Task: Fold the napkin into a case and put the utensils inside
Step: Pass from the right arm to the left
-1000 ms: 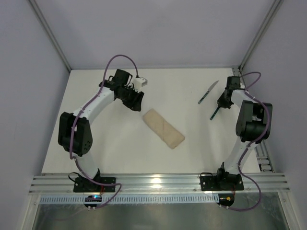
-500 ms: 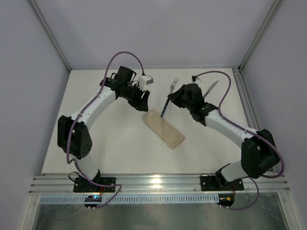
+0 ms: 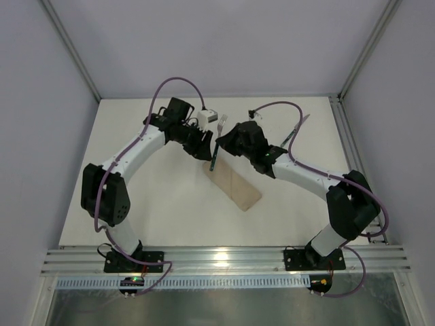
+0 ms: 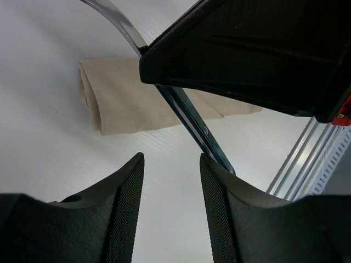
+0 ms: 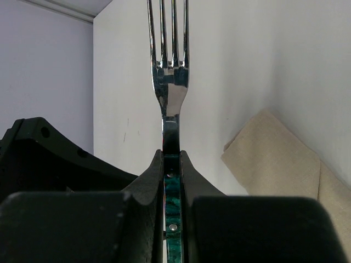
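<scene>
One claw (image 5: 172, 160), right, tight on fork (image 5: 170, 82)

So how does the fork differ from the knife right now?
The fork is clamped in the right gripper, raised, tines pointing away from it. The knife lies flat on the table at the far right, ungripped. The fork's tines and teal handle both show, while the knife is partly hidden behind the right arm. Neither is in the case yet.

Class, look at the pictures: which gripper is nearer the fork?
Right. The right gripper is shut on the fork, gripping its handle. The left gripper hangs open just beside the fork, near the far end of the folded napkin.
</scene>
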You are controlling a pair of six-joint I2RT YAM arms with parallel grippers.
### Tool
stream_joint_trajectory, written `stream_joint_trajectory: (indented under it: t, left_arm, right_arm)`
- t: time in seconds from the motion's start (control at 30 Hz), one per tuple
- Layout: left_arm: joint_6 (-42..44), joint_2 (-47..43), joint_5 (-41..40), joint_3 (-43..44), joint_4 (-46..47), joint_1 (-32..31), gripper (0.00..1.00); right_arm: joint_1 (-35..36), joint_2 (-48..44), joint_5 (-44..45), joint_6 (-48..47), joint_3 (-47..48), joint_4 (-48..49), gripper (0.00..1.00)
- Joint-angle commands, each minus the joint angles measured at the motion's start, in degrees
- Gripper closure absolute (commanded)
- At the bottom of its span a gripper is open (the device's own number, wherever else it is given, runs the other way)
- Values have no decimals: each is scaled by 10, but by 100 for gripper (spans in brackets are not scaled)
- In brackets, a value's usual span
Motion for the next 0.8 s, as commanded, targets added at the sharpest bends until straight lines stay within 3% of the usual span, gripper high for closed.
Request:
stream_joint_trajectory:
  t: [0.0,0.37,0.77]
  left_arm:
    - [-8,-17,28,0,16,-2,53]
    - [-13,-47,2,38,-8,-2,48]
    - [-22,1,-5,17,18,-25,49]
  right_arm:
    - [8,-2,10,10,38,53,96]
    - [9,8,51,-10,35,47,96]
    - [19,8,30,-1,36,61,96]
